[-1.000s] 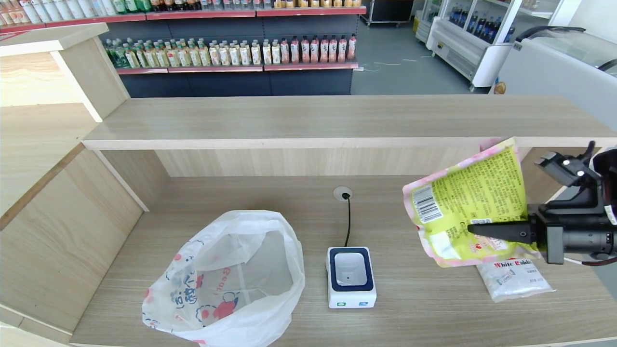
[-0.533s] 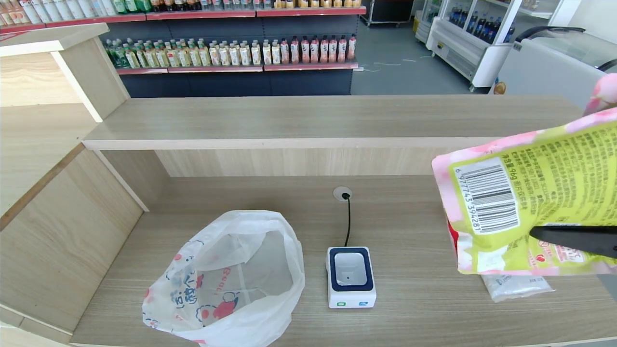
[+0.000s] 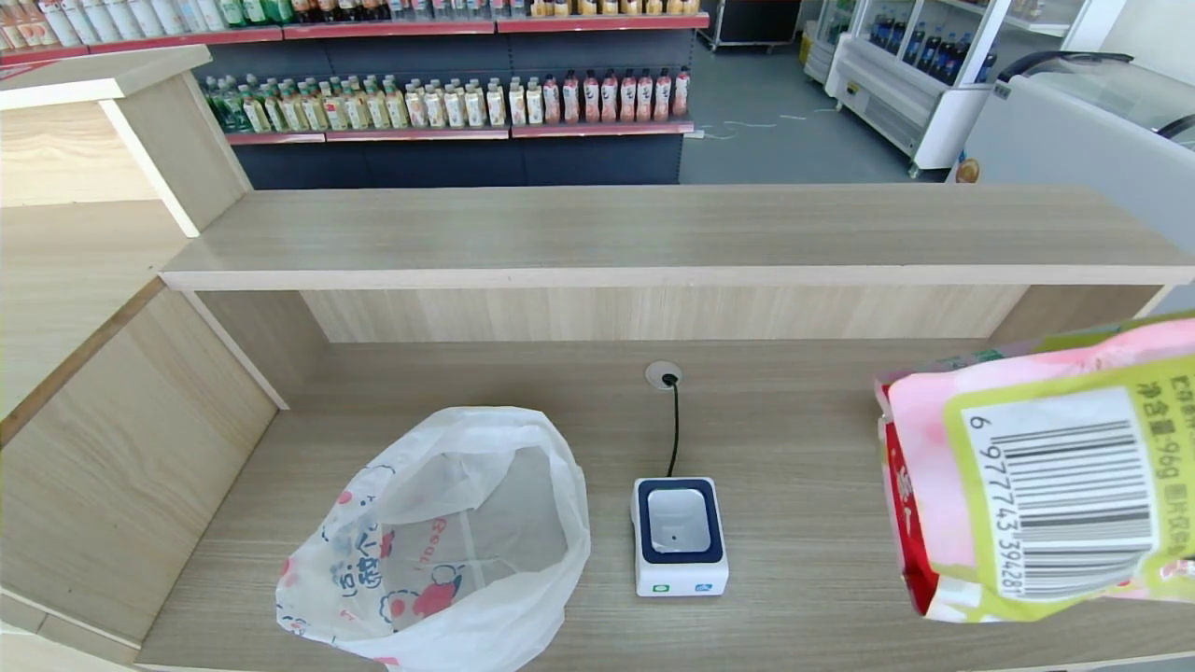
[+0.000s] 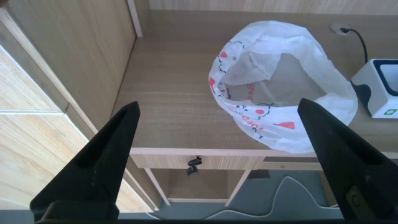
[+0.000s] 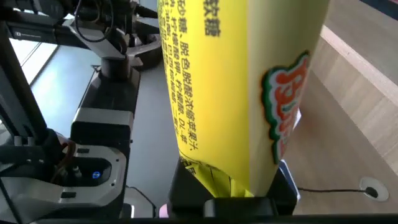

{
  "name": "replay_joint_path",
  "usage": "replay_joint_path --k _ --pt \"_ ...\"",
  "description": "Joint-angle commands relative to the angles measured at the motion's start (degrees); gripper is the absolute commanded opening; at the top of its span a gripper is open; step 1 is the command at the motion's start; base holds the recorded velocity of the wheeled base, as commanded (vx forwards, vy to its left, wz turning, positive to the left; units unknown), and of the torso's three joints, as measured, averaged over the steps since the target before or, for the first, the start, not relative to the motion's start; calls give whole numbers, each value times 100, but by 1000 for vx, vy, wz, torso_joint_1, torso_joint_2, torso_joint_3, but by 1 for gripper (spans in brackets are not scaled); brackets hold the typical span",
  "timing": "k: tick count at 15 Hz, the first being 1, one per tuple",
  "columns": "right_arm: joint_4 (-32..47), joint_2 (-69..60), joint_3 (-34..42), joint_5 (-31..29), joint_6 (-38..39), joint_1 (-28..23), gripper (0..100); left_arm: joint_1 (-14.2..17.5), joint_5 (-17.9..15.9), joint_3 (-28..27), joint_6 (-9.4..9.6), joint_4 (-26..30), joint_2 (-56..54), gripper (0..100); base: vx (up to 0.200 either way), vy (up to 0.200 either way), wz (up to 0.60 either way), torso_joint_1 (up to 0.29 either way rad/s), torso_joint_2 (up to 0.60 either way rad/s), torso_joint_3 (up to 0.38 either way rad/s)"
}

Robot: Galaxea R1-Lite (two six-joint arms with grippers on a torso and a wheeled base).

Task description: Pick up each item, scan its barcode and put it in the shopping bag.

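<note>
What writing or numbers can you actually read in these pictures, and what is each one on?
"6 977743 394281": under the barcode on the snack pouch.
"净含量:96g": beside that barcode, on the same pouch.
Shopping bag: red and blue print shows through the plastic, but it is not legible.
Scanner: two small badges on its front edge, too small to read.
Shelf bottles: labels too small to read.

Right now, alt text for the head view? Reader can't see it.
A pink and yellow-green snack pouch hangs close to the camera over the right end of a wooden counter, its barcode facing the camera. On the counter stand an open white shopping bag at left and a barcode scanner at centre, its black cable running back to a grommet.
</note>
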Motion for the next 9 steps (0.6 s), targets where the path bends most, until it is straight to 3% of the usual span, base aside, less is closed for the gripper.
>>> replay_joint_path --k 1,9 --pt "22 66 -258 11 48 89 0 2 -1 0 -2 0 -2 100 0 0 0 0 0 0" --pt "22 549 -777 142 250 1153 0 2 -1 0 -2 0 -2 100 0 0 0 0 0 0"
